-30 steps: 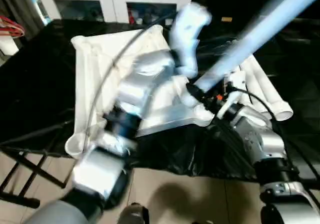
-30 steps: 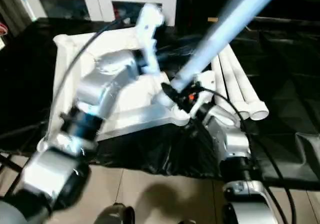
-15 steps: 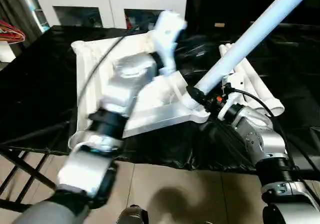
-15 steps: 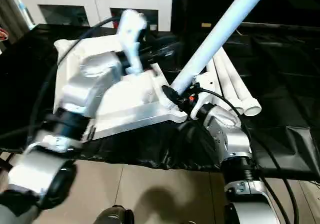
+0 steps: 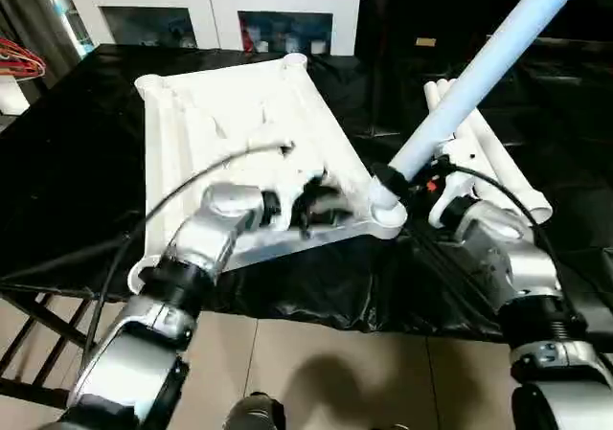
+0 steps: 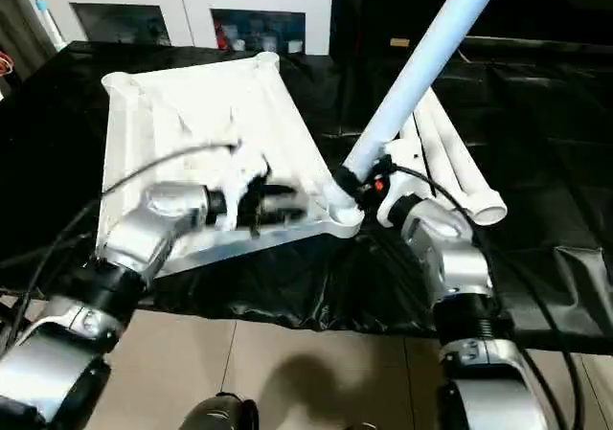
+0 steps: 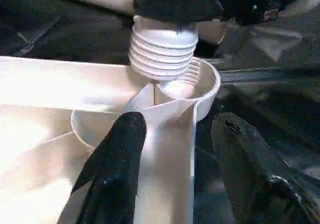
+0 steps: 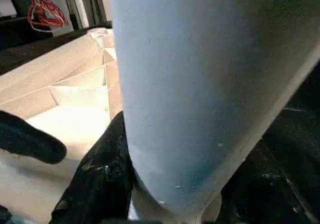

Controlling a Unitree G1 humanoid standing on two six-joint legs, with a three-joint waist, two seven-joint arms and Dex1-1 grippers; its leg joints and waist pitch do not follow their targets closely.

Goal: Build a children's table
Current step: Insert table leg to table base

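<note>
**Leg held at the near corner socket**

At 4 o'clock, the right end effector (image 5: pixel 391 183) pinches the base of a white leg (image 5: pixel 484 64) whose threaded end (image 7: pixel 162 49) sits at the top's (image 5: pixel 235 124) near corner socket (image 7: pixel 200 84). At 7 o'clock, the left end effector (image 7: pixel 175 149) has its fingers (image 7: pixel 117 154) spread astride the top's rim beside that socket. Spare legs (image 5: pixel 498 167) lie at 2 o'clock on the black surface (image 5: pixel 67 152). The cabinet (image 5: pixel 211 9) stands at 12.
</note>
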